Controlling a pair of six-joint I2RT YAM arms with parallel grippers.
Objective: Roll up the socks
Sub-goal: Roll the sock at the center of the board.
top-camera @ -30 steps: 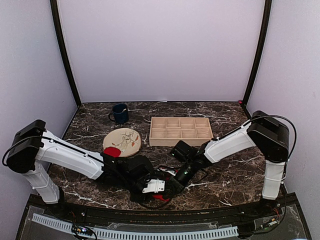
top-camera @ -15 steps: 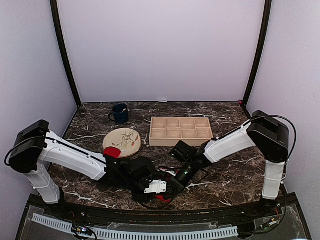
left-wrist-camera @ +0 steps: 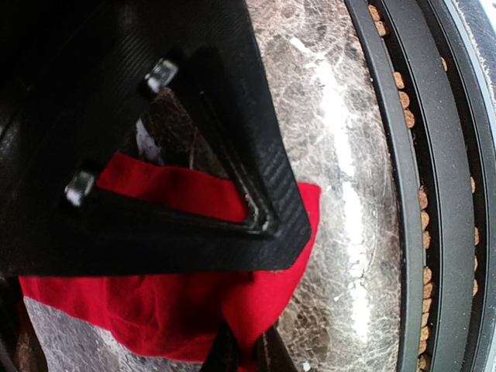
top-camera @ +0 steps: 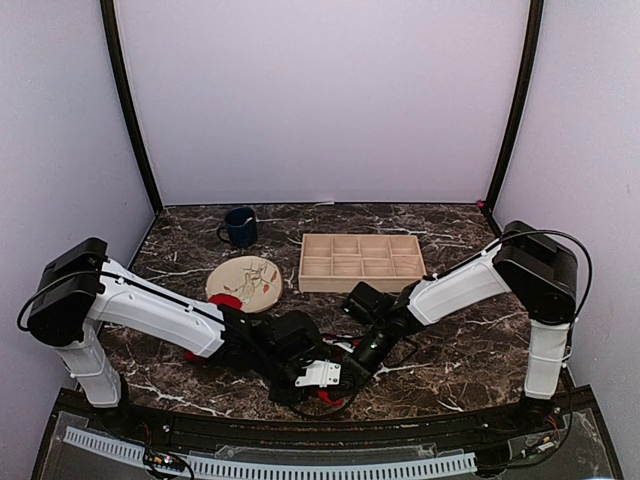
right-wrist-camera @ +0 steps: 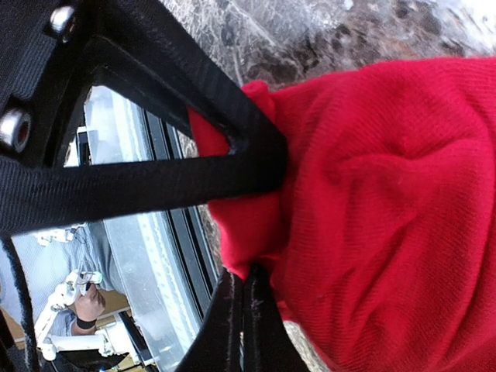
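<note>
Left pincer (left-wrist-camera: 246, 355) is pinching the red sock (left-wrist-camera: 155, 310), jaws narrow; right pincer (right-wrist-camera: 242, 306) is gripping it alongside, fully closed.

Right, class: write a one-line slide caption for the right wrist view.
Right gripper shut on a bright red soft fabric sock, dark marbled tabletop behind.

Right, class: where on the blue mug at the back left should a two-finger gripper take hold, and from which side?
Probably pinch the rim of the blue mug from straight above, one finger inside and one outside, on the side away from its handle. It stands upright with its mouth open, and the handle juts left.
</note>
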